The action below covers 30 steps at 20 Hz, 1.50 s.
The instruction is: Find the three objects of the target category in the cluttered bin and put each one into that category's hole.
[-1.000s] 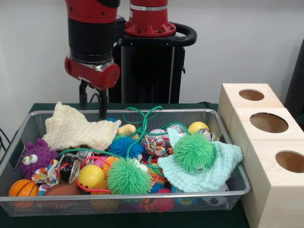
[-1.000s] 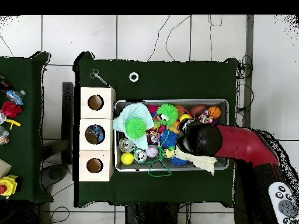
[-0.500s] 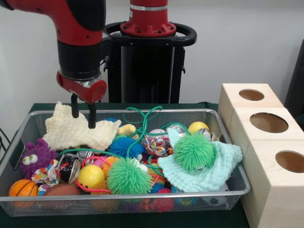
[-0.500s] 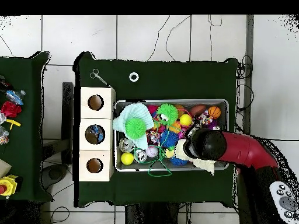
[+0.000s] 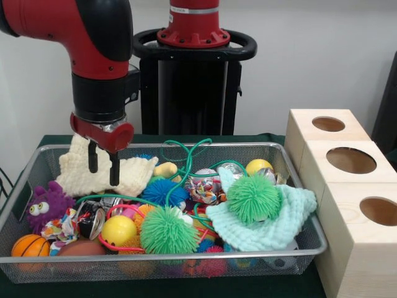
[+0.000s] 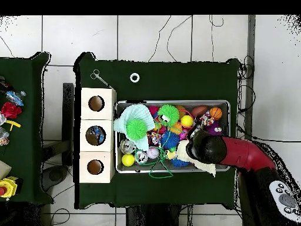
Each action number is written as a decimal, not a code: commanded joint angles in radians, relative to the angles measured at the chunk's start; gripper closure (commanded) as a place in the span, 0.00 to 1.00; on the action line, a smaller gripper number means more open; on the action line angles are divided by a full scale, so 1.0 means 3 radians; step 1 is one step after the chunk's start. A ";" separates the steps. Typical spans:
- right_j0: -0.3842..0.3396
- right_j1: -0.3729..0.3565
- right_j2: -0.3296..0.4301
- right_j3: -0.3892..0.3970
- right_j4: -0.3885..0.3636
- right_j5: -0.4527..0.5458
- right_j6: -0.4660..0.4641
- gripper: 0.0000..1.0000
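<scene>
The tool (image 5: 103, 169) hangs spread apart, grasping nothing, its two fingertips (image 5: 114, 180) down at the cream knitted cloth (image 5: 87, 171) in the wire bin's (image 5: 186, 256) back corner. The bin also holds spiky green balls (image 5: 168, 230), a yellow ball (image 5: 118, 229), a mint cloth (image 5: 279, 223) and a small basketball (image 5: 30, 246). Three wooden boxes with holes (image 5: 350, 160) stand beside the bin on the tabletop (image 6: 176, 82).

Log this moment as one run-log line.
gripper: open, over cream knitted cloth | wire bin: still cluttered | three-hole wooden box: untouched
</scene>
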State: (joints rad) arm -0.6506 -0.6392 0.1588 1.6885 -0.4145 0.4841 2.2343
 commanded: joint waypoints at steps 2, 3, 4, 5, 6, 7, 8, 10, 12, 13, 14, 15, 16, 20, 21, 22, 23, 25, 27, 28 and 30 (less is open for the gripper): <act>-0.0070 0.0221 0.0168 0.0148 -0.0136 -0.0147 -0.0156 0.00; -0.0102 0.0250 0.0200 0.0181 -0.0102 -0.0182 -0.0136 0.00; -0.0091 0.0272 0.0189 0.0181 -0.0088 -0.0159 -0.0120 0.00; -0.0058 0.0274 0.0148 0.0183 -0.0089 -0.0124 -0.0090 0.00; -0.0029 0.0262 0.0113 0.0198 -0.0075 -0.0076 -0.0056 0.00; 0.0000 0.0240 0.0086 0.0230 -0.0058 -0.0041 -0.0017 0.00; 0.0030 0.0210 0.0059 0.0253 -0.0040 0.0010 0.0013 0.00; 0.0089 0.0166 0.0004 0.0300 -0.0010 0.0093 0.0075 0.00; 0.0174 0.0172 -0.0072 0.0343 -0.0004 0.0136 0.0161 0.00; 0.0207 0.0165 -0.0095 0.0343 0.0019 0.0196 0.0184 0.00; 0.0230 0.0161 -0.0112 0.0358 0.0042 0.0230 0.0198 0.00; 0.0253 0.0157 -0.0129 0.0373 0.0065 0.0263 0.0212 0.00; 0.0269 0.0150 -0.0143 0.0390 0.0078 0.0269 0.0224 0.00; 0.0324 0.0107 -0.0174 0.0498 0.0161 0.0301 0.0254 0.00; 0.0349 0.0109 -0.0198 0.0492 0.0180 0.0332 0.0267 0.00; 0.0368 0.0113 -0.0224 0.0496 0.0184 0.0332 0.0272 0.00; 0.0389 0.0114 -0.0247 0.0498 0.0189 0.0342 0.0273 0.00; 0.0438 0.0154 -0.0327 0.0436 0.0164 0.0392 0.0260 0.00; 0.0488 0.0168 -0.0415 0.0393 0.0125 0.0461 0.0238 0.00; 0.0519 0.0166 -0.0472 0.0378 0.0097 0.0493 0.0236 0.00; 0.0581 0.0171 -0.0576 0.0319 0.0047 0.0574 0.0220 0.00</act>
State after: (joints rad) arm -0.5054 -0.6066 0.0547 1.7633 -0.3944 0.5099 2.2343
